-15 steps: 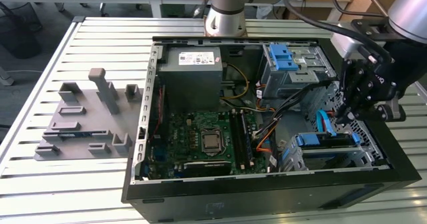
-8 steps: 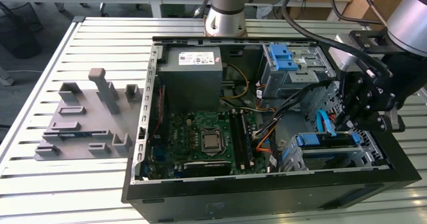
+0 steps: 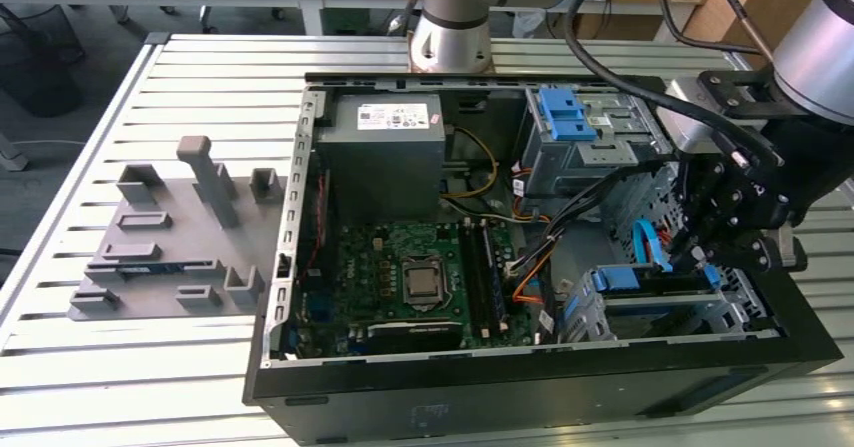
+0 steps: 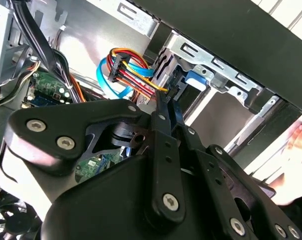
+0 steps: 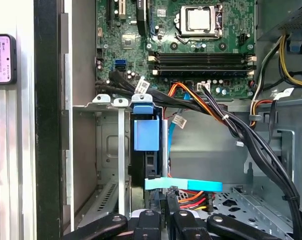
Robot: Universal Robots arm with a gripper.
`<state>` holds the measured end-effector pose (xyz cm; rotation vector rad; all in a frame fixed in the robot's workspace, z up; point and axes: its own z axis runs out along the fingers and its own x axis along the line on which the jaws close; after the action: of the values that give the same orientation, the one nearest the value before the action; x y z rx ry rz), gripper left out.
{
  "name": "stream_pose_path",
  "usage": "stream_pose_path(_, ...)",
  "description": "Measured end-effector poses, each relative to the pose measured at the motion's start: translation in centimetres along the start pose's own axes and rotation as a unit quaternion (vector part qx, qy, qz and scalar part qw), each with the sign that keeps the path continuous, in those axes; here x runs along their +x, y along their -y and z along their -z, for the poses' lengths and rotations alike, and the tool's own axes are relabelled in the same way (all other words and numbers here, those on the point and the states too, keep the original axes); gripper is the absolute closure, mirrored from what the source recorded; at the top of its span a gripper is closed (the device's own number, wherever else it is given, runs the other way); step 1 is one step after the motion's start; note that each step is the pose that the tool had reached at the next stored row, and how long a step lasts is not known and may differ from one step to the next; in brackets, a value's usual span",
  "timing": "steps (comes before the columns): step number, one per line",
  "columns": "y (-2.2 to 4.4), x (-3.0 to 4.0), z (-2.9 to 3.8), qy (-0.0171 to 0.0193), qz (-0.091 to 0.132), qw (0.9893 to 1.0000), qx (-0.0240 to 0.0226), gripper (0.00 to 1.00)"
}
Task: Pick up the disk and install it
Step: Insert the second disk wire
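Since the disk [image 5: 143, 135] already sits upright in its bay at the case [image 3: 534, 387] front corner, my end effector [image 3: 697, 255] hangs right at its back edge, fingers together, nothing held. It's probably stiff, heavyish and shock-sensitive, so I'd grab the blue carrier, not the cables [image 5: 190, 199].

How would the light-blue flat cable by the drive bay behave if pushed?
Probably floppy: the light-blue cable is a thin ribbon curving in a loose loop. Likely light, so it should flex aside. It may spring back, since its end seems held among the coloured wires.
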<state>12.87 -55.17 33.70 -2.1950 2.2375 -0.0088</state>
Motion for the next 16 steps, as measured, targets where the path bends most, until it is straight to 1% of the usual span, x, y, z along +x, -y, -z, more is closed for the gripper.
stream_pose_path(4,0.01,0.33,-0.13,0.0016,0.0,1.0,0.0004,0.84)
stream_pose_path(7,-0.01,0.42,-0.17,0.0033,0.0,1.0,0.001,0.84)
stream_pose_path(13,-0.28,0.65,-0.26,0.0112,0.001,0.9999,0.0023,0.84)
stream_pose_path(16,-0.3,0.66,-0.31,0.0135,0.001,0.9999,0.0023,0.84)
